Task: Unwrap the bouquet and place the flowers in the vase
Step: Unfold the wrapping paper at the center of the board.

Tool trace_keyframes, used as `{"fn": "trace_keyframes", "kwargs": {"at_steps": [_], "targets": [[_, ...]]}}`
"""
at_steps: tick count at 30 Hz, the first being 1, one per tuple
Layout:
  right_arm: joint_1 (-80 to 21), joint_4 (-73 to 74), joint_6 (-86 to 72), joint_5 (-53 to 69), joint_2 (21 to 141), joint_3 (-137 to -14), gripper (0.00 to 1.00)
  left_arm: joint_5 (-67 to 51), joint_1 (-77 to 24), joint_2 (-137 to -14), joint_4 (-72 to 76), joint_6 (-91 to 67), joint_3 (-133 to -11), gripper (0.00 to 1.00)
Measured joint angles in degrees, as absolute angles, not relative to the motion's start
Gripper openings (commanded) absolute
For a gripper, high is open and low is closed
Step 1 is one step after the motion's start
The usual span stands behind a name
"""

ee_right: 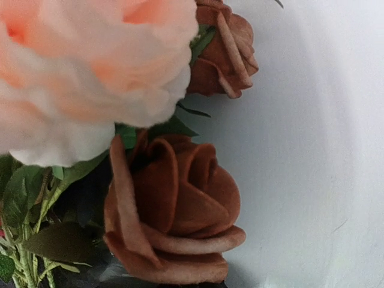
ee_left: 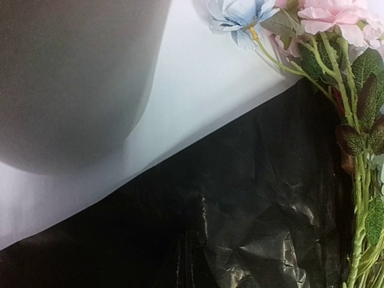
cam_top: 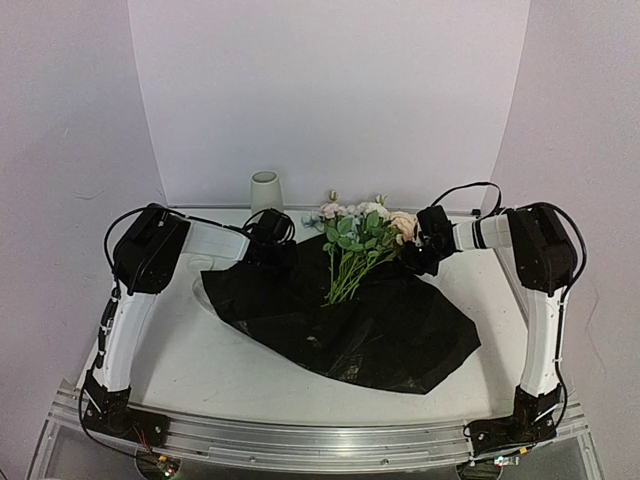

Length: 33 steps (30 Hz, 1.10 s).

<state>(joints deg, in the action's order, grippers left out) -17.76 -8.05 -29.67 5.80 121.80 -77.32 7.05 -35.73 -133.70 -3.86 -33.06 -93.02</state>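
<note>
- Flowers (cam_top: 352, 245) lie in 1 loose bunch on the black sheet (cam_top: 380, 335) at the middle back of the tabletop (cam_top: 220, 370). The blooms face the back wall and the green stems point toward the near edge.
- Left arm (cam_top: 140, 290) reaches in from the left, and the left fingers (cam_top: 280, 250) sit at the sheet's back left edge, just left of the flowers. They are clenched. I cannot tell whether they pinch the sheet, since the left wrist view shows none of them.
- Vase (cam_top: 266, 190) stands upright at the back, off the sheet, just behind the left fingers. It is left of the blooms and apart from them.
- In the left wrist view, the blurred grey vase fills the upper left, white tabletop the middle and the crumpled sheet the lower right, its edge running diagonally.
- At that view's top right are a blue bloom (ee_left: 240, 13), lying past the sheet's edge, and a pink bloom (ee_left: 333, 15). The stems (ee_left: 360, 198) run down the right side over the sheet.
- The sheet is opened out flat and wrinkled, spreading from the left fingers toward the right front.
- In the right wrist view, a blurred peach bloom (ee_right: 84, 72) fills the upper left. 2 rust roses sit beside it, 1 below (ee_right: 174, 210) and 1 above (ee_right: 225, 57), against a white surface.
- Right fingers (cam_top: 415, 250) are at the bunch's right edge, just beside the peach bloom. They are clenched, but I cannot tell whether they hold a flower.
- Right arm (cam_top: 545, 290) bends in from the right.
</note>
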Motion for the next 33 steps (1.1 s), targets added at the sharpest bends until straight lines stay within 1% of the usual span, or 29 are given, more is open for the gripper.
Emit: {"fn": "trace_keyframes", "kwargs": {"at_steps": [3,10,12,18,23,28,33], "targets": [[-17.2,-7.8,-29.2,5.8,122.0,-77.7,0.0,7.0,-35.7,-134.7,-3.9,-33.0,-94.6,0.02],[-17.0,-6.8,-26.6,6.8,119.7,-75.6,0.0,6.9,-35.7,-133.6,-4.5,-30.1,-93.9,0.21],[-17.1,-6.0,-25.8,7.3,117.4,-73.7,0.0,6.5,-35.7,-132.1,-4.9,-29.2,-92.6,0.24],[-18.1,-5.2,-23.5,9.8,108.3,-67.6,0.0,4.6,-35.7,-122.2,-6.6,-27.0,-85.2,0.27],[-21.6,-5.2,-22.1,13.2,101.5,-61.1,0.0,1.4,-36.3,-111.8,-6.6,-26.7,-77.8,0.27],[-27.5,-5.3,-21.8,15.4,100.0,-56.2,0.0,-1.8,-37.2,-104.0,-7.2,-26.8,-70.6,0.28],[-30.4,-6.3,-22.6,17.5,99.6,-51.3,0.0,-3.0,-37.3,-100.1,-8.7,-27.0,-64.8,0.28]]}}
